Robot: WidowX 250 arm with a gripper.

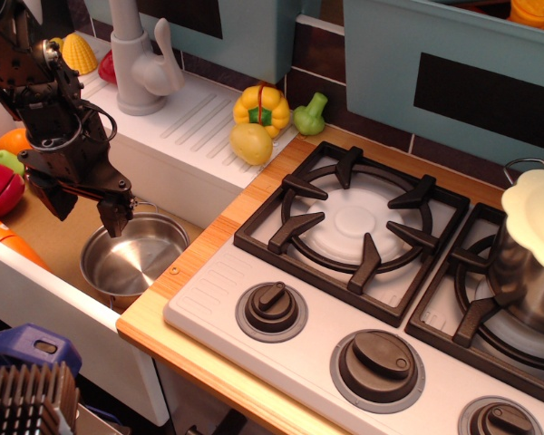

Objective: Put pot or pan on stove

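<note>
**Reaching for the pot in the sink**

Sitting low in the sink basin [50,231] at the left, the small shiny steel pot [131,261] rests upright and empty, just beside the wooden counter edge [195,258]. Above its left rim hangs the black end effector [83,207], fingers spread, one dark tip down near the rim and the other off to the left; it grips nothing, and I cannot tell whether the tip touches the metal.

The rim is thin, smooth and rounded, so a pinch placed badly could slip off or tip the pot. A lift that stays too low would likely knock the pot against the basin wall or the counter lip on the way right.

Plastic toy fruit lies at the far left, and a yellow pepper [261,107] and a green piece [310,113] sit on the white ribbed drainboard behind, well apart from the path.

Further right, the stove [254,272] is matte silver-grey with chunky dark knobs. Its near burner [352,222], a white disc under a black square grate with raised prongs, is free. Uneven prongs could leave the pot tilted if it is set off-centre. At the far right a larger steel pot with a pale lid [530,245] occupies the next burner, a collision risk if the carry overshoots.
</note>
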